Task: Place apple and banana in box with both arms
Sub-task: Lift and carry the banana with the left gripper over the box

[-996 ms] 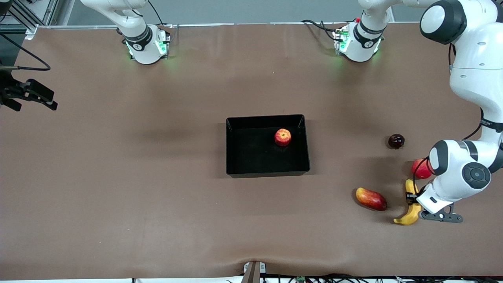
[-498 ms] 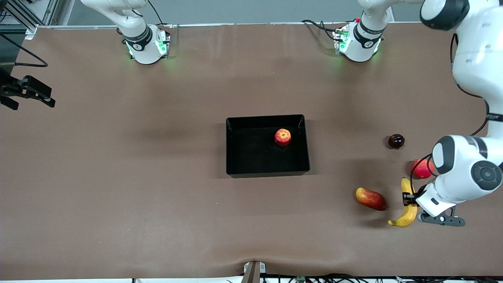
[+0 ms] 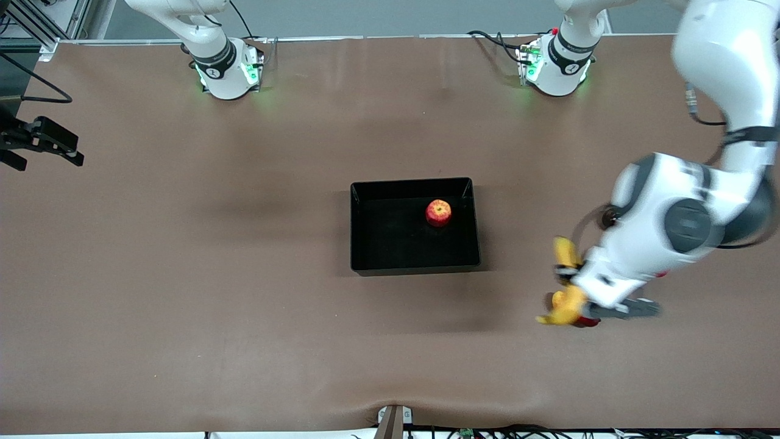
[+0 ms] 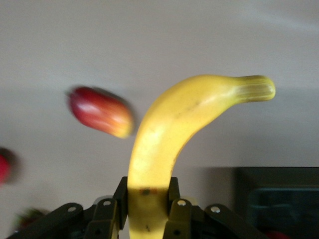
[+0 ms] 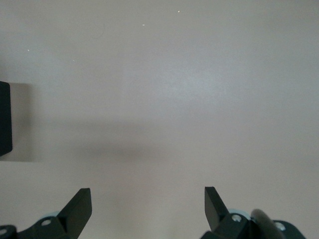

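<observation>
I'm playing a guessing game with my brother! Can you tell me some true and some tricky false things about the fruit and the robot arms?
1. The apple sits inside the box. True.
2. The banana lies in the box. False: the left gripper holds it up over the table, near the mango.
3. The right gripper holds an apple. False: it is open, over bare table.
4. The left gripper is shut on the banana. True.

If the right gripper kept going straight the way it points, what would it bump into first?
Probably just the bare brown table. The right gripper is open, and its wrist view shows only tabletop ahead, with the box off at the edge.
</observation>
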